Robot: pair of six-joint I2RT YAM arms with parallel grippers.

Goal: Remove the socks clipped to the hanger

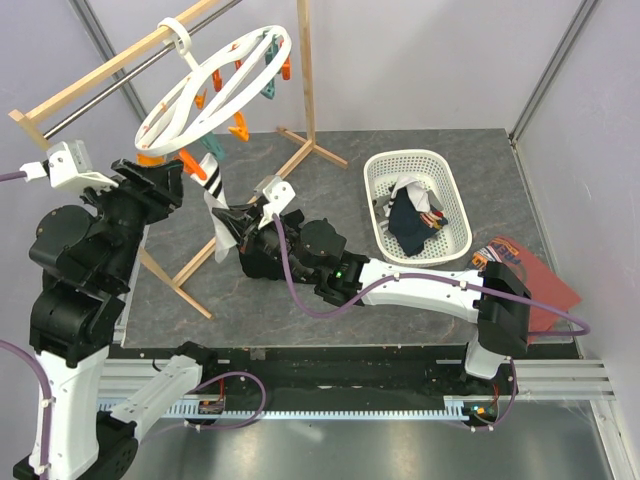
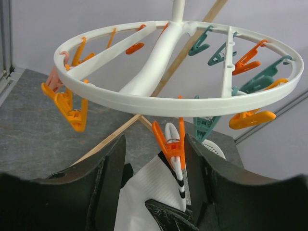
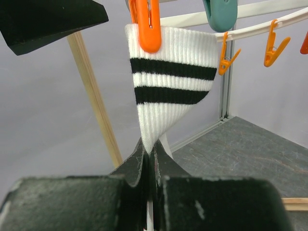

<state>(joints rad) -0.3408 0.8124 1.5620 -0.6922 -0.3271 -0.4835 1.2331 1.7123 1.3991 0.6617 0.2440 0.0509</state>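
So the only one I can see clipped up is a white ribbed sock with two black stripes (image 3: 168, 82). It hangs by its cuff from an orange plastic peg (image 3: 147, 24) on the near rim of the round white plastic drying hanger (image 2: 192, 109). The right gripper (image 3: 149, 159) is just below the hanger, jaws pinched flat on the sock's middle, so the fabric runs fairly taut up to the peg. The left gripper (image 2: 154, 166) sits right under the hanger rim, jaws partly open with a finger on each side of that same peg; I can't tell if it's squeezing yet. My guess is the sock handles like nothing: light, soft, stretchy knit. Yank it and it'll just stretch and drag the hanger sideways, since that only hangs from its hook. Better to press the peg's upper arms so it lets go, and keep the hold on the sock. There's a white plastic mesh basket (image 1: 375, 165) well off to the hanger's right with some socks already in it.
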